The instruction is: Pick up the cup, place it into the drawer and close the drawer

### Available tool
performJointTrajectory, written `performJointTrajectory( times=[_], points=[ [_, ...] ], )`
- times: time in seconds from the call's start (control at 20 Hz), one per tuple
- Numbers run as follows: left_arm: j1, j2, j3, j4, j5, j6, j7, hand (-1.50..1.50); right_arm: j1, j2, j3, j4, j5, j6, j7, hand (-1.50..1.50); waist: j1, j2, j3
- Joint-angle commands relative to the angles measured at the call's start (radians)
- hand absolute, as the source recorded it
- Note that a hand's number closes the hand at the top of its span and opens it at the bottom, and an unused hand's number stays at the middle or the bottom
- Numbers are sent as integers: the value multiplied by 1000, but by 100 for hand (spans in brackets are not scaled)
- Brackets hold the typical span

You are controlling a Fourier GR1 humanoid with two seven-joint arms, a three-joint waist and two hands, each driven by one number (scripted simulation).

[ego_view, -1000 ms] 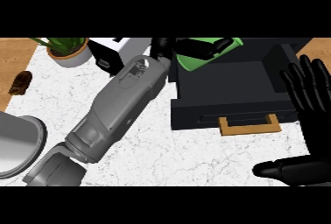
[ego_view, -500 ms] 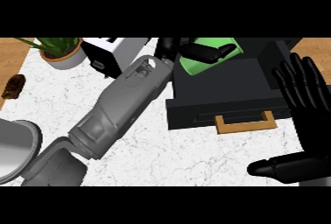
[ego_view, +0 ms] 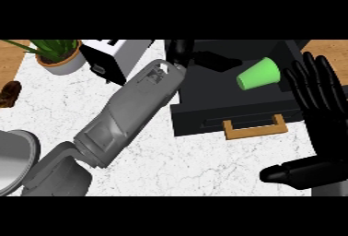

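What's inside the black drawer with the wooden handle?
A green plastic cup lies tilted in the open black drawer. The left hand reaches in beside it, hiding the back corner.

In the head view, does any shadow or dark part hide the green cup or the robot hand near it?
Head view: the bright green plastic cup shows clearly against the black drawer cabinet; the black left robot hand blends into that dark surface, so its fingers are hard to read.
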Motion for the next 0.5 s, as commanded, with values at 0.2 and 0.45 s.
performJointTrajectory(
  times=[0.2,0.45],
  points=[
    [33,0,34,-59,112,-52,-121,-150,82,36,47,-76,-25,5,23,-150,26,-10,-2],
    [42,0,40,-139,199,-36,-181,-150,61,2,-12,-59,-129,49,31,-150,43,-14,-1]
  ],
)
